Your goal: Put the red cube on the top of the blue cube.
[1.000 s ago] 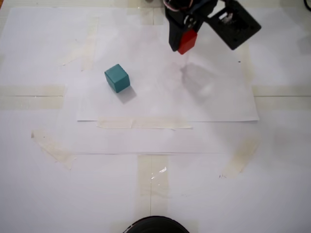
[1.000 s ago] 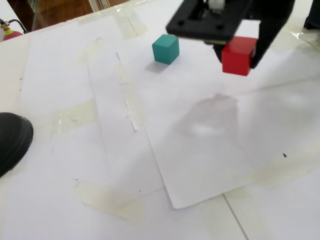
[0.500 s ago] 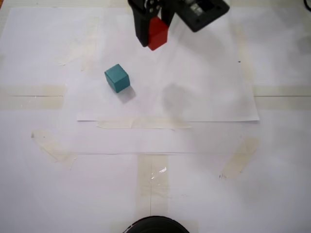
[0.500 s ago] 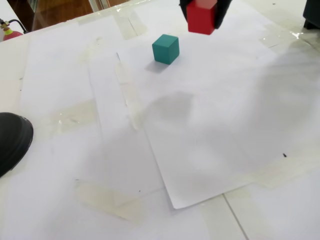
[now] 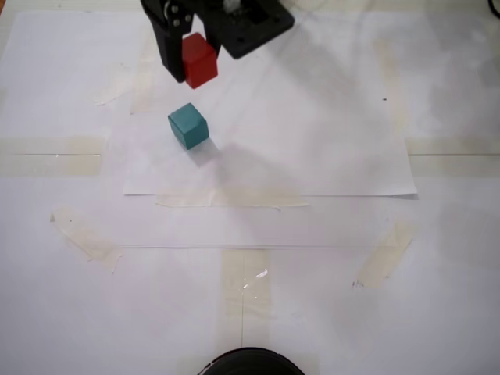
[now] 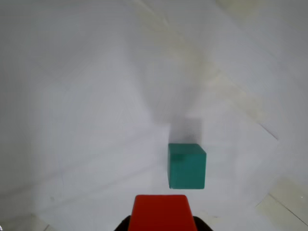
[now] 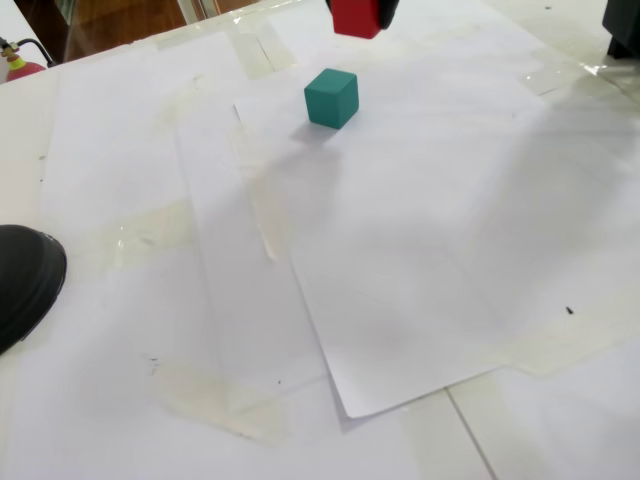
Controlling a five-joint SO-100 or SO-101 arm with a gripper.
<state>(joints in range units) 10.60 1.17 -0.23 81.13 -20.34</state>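
Observation:
The red cube (image 5: 199, 60) hangs in the air, held between the black fingers of my gripper (image 5: 190, 64), which is shut on it. The blue cube (image 5: 188, 126), teal in colour, rests on the white paper below and slightly left of the red one in a fixed view. In the wrist view the red cube (image 6: 159, 213) fills the bottom edge and the blue cube (image 6: 186, 165) lies just beyond it, a little to the right. In another fixed view the red cube (image 7: 355, 16) is at the top edge, above and right of the blue cube (image 7: 331, 97).
White paper sheets (image 5: 312, 156) taped with strips (image 5: 230, 198) cover the table. A black round object (image 7: 25, 280) sits at the left edge of a fixed view, also seen as the black object (image 5: 248, 362) at the bottom edge.
My gripper has carried the red cube steadily leftward across the paper over the last second, from the right side to a spot close above the blue cube. The blue cube has not moved.

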